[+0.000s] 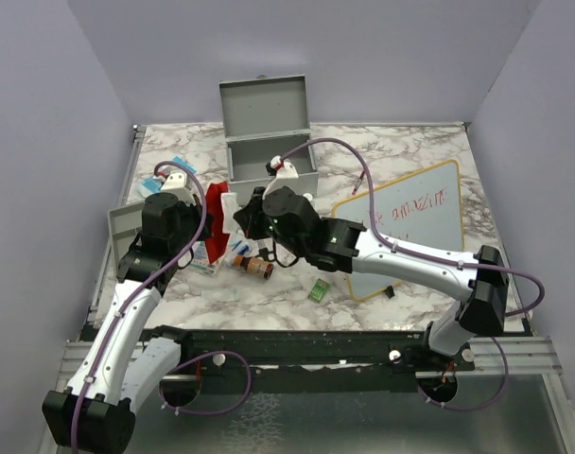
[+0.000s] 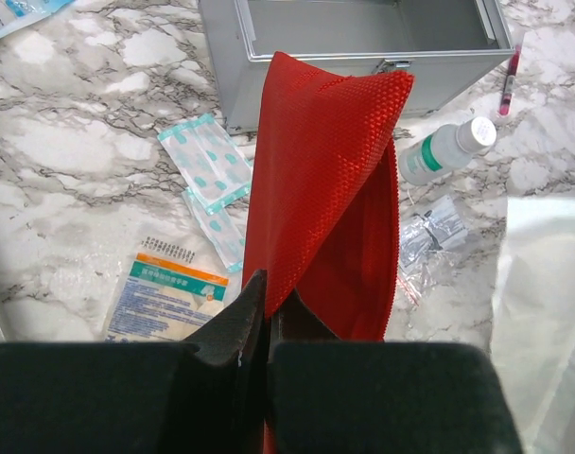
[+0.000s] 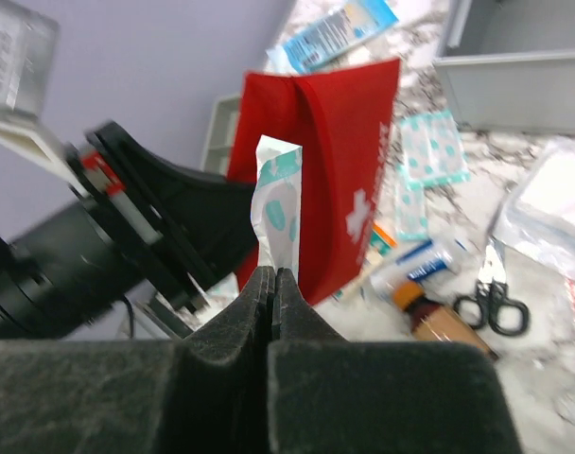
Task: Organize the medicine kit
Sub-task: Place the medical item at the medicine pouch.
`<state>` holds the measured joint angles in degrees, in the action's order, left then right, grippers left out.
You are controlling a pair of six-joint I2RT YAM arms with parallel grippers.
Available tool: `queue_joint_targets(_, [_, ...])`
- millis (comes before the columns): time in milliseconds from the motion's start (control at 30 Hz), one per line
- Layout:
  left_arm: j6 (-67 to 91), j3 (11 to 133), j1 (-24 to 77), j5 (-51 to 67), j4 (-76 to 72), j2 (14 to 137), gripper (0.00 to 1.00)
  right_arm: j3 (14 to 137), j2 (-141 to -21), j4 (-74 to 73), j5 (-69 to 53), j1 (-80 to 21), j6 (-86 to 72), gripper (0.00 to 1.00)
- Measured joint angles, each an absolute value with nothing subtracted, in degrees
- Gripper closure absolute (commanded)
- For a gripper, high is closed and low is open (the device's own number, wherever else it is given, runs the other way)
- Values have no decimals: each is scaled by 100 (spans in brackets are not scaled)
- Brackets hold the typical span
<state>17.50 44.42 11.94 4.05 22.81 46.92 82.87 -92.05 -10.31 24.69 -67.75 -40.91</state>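
Red pouch [image 3: 335,170] with white cross [image 3: 360,210], clamped by left tool [image 2: 267,293]; right tool [image 3: 273,279] pinches teal-printed packet [image 3: 278,199].

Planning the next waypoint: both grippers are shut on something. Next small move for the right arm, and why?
Probably ease the right gripper toward the top edge of the red pouch and slip its teal-patterned packet in. The left gripper holds the pouch up by one edge, and the packet sits just in front of it, not yet inside.
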Motion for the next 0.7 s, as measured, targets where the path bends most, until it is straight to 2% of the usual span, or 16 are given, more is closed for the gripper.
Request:
queue_joint_targets(267, [1754, 4440, 1214, 408, 2274, 4692, 100, 8917, -9963, -611, 2504, -6737, -4110, 100])
queue_joint_targets(700, [1796, 4421, 1214, 403, 2272, 4694, 100, 9688, -11087, -917, 2912, -6709, -4051, 99])
